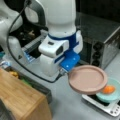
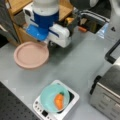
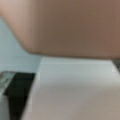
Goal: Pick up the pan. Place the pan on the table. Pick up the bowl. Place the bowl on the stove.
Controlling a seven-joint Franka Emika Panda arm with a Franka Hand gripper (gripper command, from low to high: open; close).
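Here the end effector [image 1: 65, 72] is clamped on the short handle of the pan [image 1: 88, 79], holding the pink dish level and clear of the grey bench [image 2: 75, 67]. In a front view the pan [image 2: 31, 54] hangs well to the left of the stove [image 2: 56, 103], beside the wooden block [image 2: 22, 15]. The bowl [image 2: 53, 97], with an orange item [image 2: 59, 100] inside, already sits on the stove's black top. The silver toaster oven [image 2: 107, 97] stands just right of the stove. In the wrist view the pan [image 3: 67, 25] fills the upper part.
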